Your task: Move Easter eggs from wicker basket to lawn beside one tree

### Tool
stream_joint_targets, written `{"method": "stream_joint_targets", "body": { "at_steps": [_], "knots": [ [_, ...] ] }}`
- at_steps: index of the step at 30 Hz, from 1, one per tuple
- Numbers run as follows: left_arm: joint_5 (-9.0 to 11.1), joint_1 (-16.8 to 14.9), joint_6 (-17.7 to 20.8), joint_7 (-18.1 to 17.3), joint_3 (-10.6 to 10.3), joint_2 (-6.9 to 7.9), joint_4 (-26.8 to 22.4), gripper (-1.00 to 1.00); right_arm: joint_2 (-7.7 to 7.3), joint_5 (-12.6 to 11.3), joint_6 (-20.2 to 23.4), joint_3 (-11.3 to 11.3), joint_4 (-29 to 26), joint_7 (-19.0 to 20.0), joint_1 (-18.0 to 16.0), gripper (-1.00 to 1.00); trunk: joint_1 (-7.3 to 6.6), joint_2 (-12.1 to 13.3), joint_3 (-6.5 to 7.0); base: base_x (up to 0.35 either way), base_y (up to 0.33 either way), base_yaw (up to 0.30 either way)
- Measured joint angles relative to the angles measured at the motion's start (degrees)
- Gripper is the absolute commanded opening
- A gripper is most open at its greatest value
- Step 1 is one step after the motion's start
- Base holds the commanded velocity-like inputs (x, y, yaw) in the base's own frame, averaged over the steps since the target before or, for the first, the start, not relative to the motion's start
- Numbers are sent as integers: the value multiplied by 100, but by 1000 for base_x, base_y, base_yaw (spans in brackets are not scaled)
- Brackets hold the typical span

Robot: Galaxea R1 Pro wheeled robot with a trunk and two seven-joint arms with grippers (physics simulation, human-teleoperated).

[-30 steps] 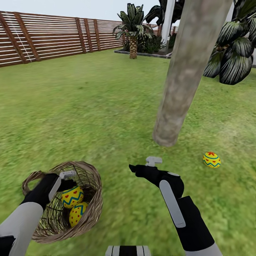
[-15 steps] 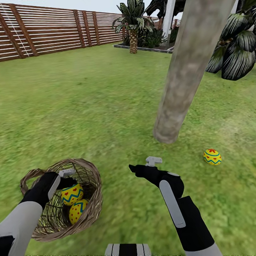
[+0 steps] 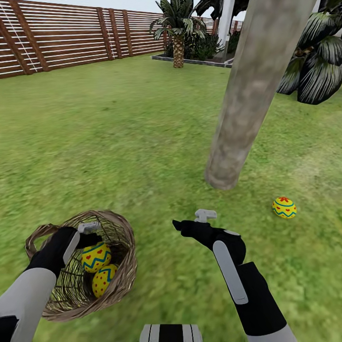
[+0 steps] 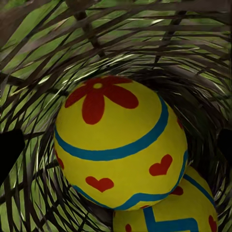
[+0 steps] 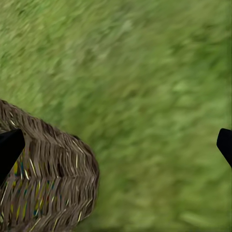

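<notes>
Three eggs are in sight, all yellow with blue zigzag bands and red marks: two lie inside the basket (image 3: pixel 114 266), an upper egg (image 3: pixel 96 257) resting on a lower egg (image 3: pixel 104 280), and a third egg (image 3: pixel 284 207) sits alone on the lawn (image 3: pixel 118 142) near the foot of the tree (image 3: pixel 247 104), to its right and apart from the trunk. The tree trunk is thick, bare and pale grey-brown, leaning up out of the head view. The single basket is round, woven of tan-brown wicker with grass showing through the gaps, and has a small loop handle at its far left rim. It stands on the grass at the near left. The left gripper (image 3: pixel 90 235) is lowered into the basket just over the upper egg; in the left wrist view that egg (image 4: pixel 121 145) shows a red flower and red hearts, with dark fingertips (image 4: pixel 9 150) spread wide at either side and not touching it, so the jaws are apart and empty. The right gripper (image 3: pixel 192 221) hangs above bare grass between basket and tree, its fingertips (image 5: pixel 8 147) wide apart with nothing between them. A brown slatted fence (image 3: pixel 57 38) runs along the far left.
</notes>
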Motion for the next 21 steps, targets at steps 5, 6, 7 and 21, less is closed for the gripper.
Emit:
{"method": "stream_joint_targets", "body": {
  "at_steps": [5, 6, 7, 21],
  "knots": [
    [0, 0, -14, 2, 2, -4, -71, 100, -3, 1, -1, -7, 0, -1, 1, 100, 6, -2, -44, 0, 0, 0],
    [0, 0, -17, 2, 2, -4, -122, 100, -3, 1, -2, -9, 0, -1, -1, 100, 8, -4, -66, 0, 0, 0],
    [0, 2, -17, 2, 4, -4, -153, 100, -3, 1, -3, -11, 0, -1, -1, 100, 11, -5, -88, 0, 0, 0],
    [-4, 16, -350, 3, 10, -4, -255, 100, -10, 0, -2, -26, 0, -1, -1, 100, 39, -20, -333, 0, 0, 0]
  ]
}}
